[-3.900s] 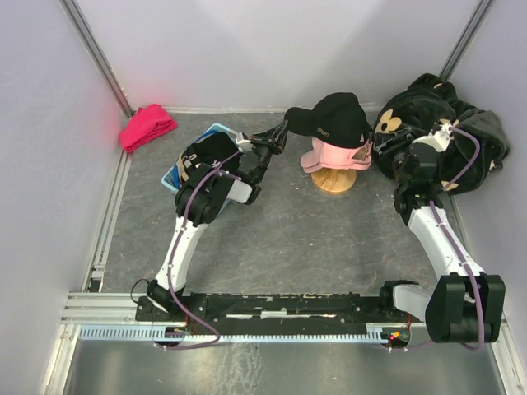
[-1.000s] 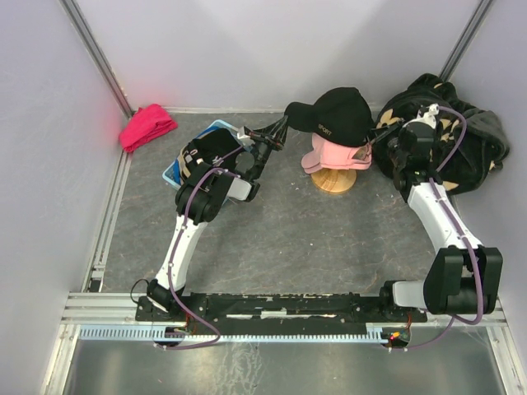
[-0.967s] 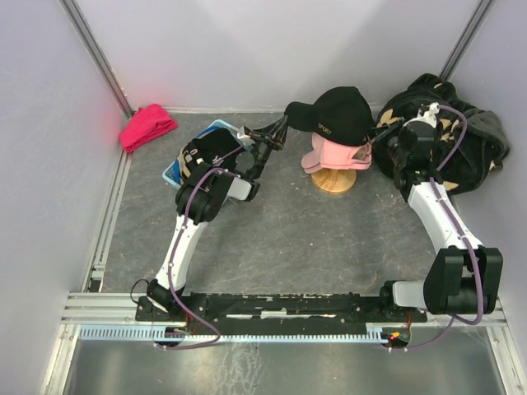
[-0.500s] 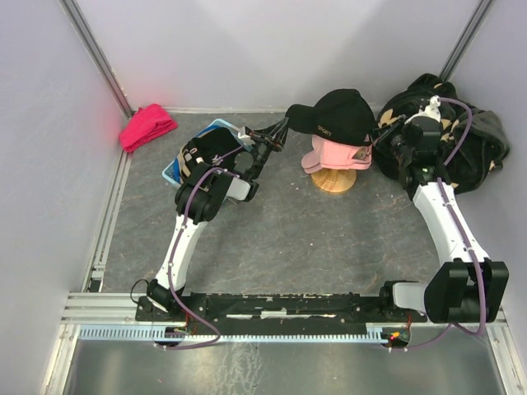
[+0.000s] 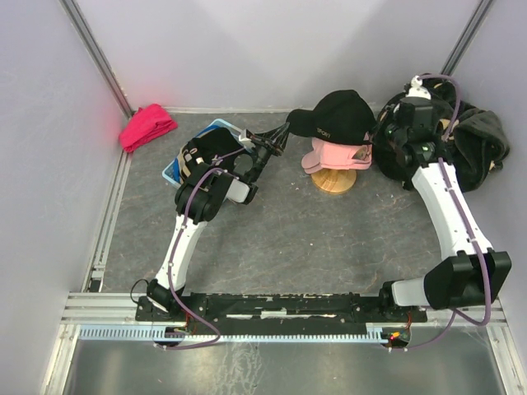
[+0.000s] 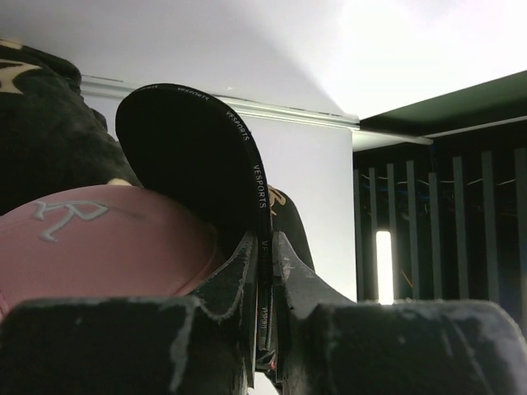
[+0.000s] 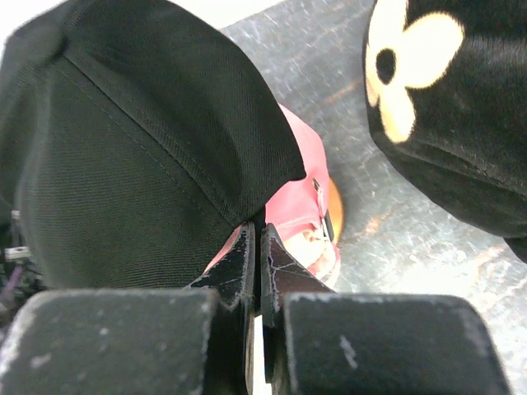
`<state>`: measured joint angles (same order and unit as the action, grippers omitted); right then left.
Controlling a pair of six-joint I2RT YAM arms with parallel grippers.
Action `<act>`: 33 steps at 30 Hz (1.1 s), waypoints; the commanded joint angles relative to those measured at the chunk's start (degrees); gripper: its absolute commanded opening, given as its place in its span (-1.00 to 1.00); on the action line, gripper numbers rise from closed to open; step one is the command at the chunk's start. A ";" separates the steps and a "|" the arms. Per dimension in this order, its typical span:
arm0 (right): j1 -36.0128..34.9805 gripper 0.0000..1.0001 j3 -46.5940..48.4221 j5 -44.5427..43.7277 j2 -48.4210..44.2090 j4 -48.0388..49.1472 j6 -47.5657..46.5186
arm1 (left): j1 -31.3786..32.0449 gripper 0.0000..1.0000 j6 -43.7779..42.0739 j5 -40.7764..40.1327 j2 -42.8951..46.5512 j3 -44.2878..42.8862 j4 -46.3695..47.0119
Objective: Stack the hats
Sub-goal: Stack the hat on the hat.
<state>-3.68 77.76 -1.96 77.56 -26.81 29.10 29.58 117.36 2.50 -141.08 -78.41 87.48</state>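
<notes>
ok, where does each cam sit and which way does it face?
Top external: above, behind the bases, looking down on the table; both arms whole.
Left wrist: low, looking along the left gripper, shut on the brim of the black cap.
Right wrist: looking down past the shut right gripper at that cap's rear edge.
Shared: all three show the black cap over the pink cap.

Robotics lab test cell: plain white enclosure walls [image 5: 272, 49], aluminium frame rails [image 5: 99, 306], grey tabletop [image 5: 313, 239], two bolted arms [image 5: 185, 239].

Mottled grey floor [image 5: 313, 239], pale walls [image 5: 272, 49]
</notes>
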 commanded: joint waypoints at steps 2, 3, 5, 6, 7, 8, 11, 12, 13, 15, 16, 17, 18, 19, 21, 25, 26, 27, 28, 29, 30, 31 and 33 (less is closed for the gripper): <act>-2.99 -0.97 2.81 -9.71 1.86 -3.44 -5.84 | -1.67 -0.94 5.35 -0.29 -1.38 0.36 10.10; -3.22 -0.97 2.71 -10.57 1.97 -3.21 -6.20 | -1.70 -0.94 5.19 -0.23 -1.66 0.15 10.08; -3.59 -0.97 2.54 -12.09 2.22 -2.53 -6.89 | -1.74 -0.94 5.08 -0.10 -2.34 -0.38 10.14; -3.63 -0.97 2.47 -12.44 2.40 -2.25 -7.07 | -1.75 -0.94 5.07 -0.03 -2.65 -0.64 10.04; -3.61 -0.97 2.72 -12.80 2.70 -2.26 -7.35 | -1.78 -0.94 5.11 -0.05 -2.97 -0.64 10.09; -3.69 -0.97 2.93 -13.07 3.01 -2.36 -7.53 | -1.76 -0.94 5.08 -0.10 -3.14 -0.50 10.12; -3.70 -0.97 3.48 -14.02 3.62 -2.61 -8.29 | -1.82 -0.94 5.08 -0.06 -3.65 -0.19 10.26; -3.70 -0.97 3.58 -14.42 3.79 -2.74 -8.62 | -1.81 -0.94 4.74 0.01 -3.61 0.03 10.24; -3.66 -0.97 3.62 -14.85 3.95 -2.95 -8.89 | -1.93 -0.94 4.45 0.04 -3.52 0.30 10.09; -3.68 -0.97 3.63 -15.48 4.15 -3.35 -9.38 | -1.96 -0.94 4.16 0.13 -3.48 0.45 9.86; -3.70 -0.97 3.55 -15.76 4.25 -3.60 -9.67 | -2.04 -0.94 4.04 0.12 -3.44 0.57 9.74; -3.70 -0.97 3.62 -16.44 4.51 -3.93 -10.01 | -2.00 -0.94 3.91 0.13 -3.42 0.69 9.66; -3.70 -0.97 3.70 -17.32 4.59 -4.29 -10.34 | -2.12 -0.94 3.74 0.01 -3.30 0.94 9.58; -3.70 -0.97 3.67 -18.16 4.72 -4.50 -10.76 | -2.17 -0.94 3.61 -0.02 -3.15 1.17 9.51; -3.66 -0.97 3.44 -19.75 4.47 -4.46 -11.43 | -2.24 -0.94 3.33 -0.12 -3.00 1.60 9.38; -3.78 -0.97 2.44 -25.95 3.01 -2.92 -12.81 | -2.42 -0.94 2.87 -0.56 -2.79 2.27 9.21; -3.79 -0.97 2.44 -27.10 2.81 -2.66 -13.26 | -2.43 -0.94 2.80 -0.61 -2.67 2.34 9.13; -3.79 -0.97 2.59 -27.92 2.72 -2.68 -13.61 | -2.50 -0.94 2.73 -0.66 -2.63 2.42 9.08; -3.79 -0.97 2.71 -28.70 2.76 -2.84 -13.82 | -2.51 -0.94 2.75 -0.80 -2.48 2.60 9.06; -3.79 -0.97 2.67 -29.61 2.86 -2.94 -14.03 | -2.66 -0.94 2.69 -0.97 -2.39 2.91 9.09; -3.72 -0.97 2.70 -30.35 2.94 -3.02 -14.49 | -2.71 -0.94 2.60 -1.19 -2.17 3.36 9.10; -3.78 -0.97 2.61 -31.28 3.01 -3.13 -14.78 | -2.81 -0.94 2.47 -1.40 -1.88 3.83 9.07; -3.73 -0.97 2.12 -32.88 2.76 -3.05 -15.35 | -2.96 -0.94 2.12 -1.43 -1.38 4.65 9.13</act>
<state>-8.84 78.65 -22.92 82.56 -29.34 18.02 28.97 117.21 5.41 -142.21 -77.19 87.99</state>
